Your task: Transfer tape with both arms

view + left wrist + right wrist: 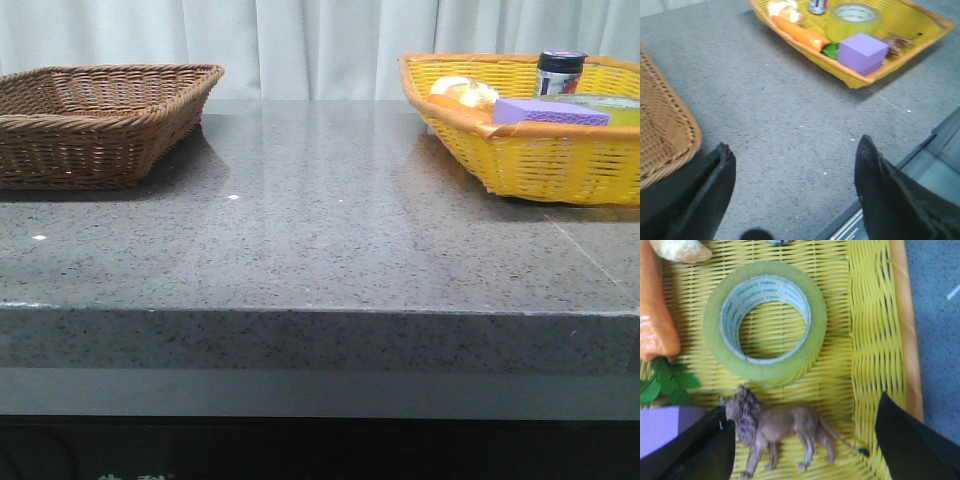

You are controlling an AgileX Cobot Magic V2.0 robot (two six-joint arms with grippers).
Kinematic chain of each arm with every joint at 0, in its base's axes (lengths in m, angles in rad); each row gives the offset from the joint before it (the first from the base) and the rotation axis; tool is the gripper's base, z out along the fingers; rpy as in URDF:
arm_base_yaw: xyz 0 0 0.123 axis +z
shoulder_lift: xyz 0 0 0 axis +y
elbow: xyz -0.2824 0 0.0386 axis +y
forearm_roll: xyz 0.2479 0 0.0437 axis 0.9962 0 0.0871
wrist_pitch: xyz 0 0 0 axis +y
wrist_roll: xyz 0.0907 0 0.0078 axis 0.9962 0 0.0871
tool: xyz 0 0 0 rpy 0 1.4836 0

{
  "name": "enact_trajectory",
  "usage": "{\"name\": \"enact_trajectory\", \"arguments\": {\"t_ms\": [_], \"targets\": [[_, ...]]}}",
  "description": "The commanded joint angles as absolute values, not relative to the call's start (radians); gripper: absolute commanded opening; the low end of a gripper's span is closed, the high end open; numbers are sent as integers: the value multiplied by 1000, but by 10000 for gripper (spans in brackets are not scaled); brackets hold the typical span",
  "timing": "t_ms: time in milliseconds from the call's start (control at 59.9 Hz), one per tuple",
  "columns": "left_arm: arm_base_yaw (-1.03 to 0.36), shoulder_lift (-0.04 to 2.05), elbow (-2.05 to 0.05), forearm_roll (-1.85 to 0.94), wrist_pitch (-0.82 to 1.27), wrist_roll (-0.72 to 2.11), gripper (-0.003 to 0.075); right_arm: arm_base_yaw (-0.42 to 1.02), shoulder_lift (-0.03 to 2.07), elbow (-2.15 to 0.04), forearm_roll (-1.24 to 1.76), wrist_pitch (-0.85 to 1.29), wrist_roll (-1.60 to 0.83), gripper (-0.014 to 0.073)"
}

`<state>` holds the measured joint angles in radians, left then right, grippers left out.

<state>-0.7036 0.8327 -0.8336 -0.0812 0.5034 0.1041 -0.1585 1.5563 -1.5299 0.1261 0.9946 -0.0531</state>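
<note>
while the tape (765, 320) lies flat in the yellow basket (875, 340), its white core with green print facing up, the right gripper (805, 440) hangs above it with jaws wide apart and nothing between them. a toy lion (780, 430) lies just beside the roll, with a carrot (657, 315) and a purple block (662, 425) nearby. the left gripper (795, 195) hovers over the grey table (790, 110), jaws apart too, near a brown wicker basket (662, 130).
</note>
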Motion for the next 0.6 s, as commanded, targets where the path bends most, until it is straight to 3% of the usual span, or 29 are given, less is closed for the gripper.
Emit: {"name": "enact_trajectory", "arguments": {"t_ms": [0, 584], "targets": [[-726, 831, -864, -96, 425, 106, 491, -163, 1599, -1640, 132, 1008, -51, 594], [-726, 831, -864, -106, 426, 106, 491, -163, 2005, -2001, 173, 1102, -51, 592]]}}
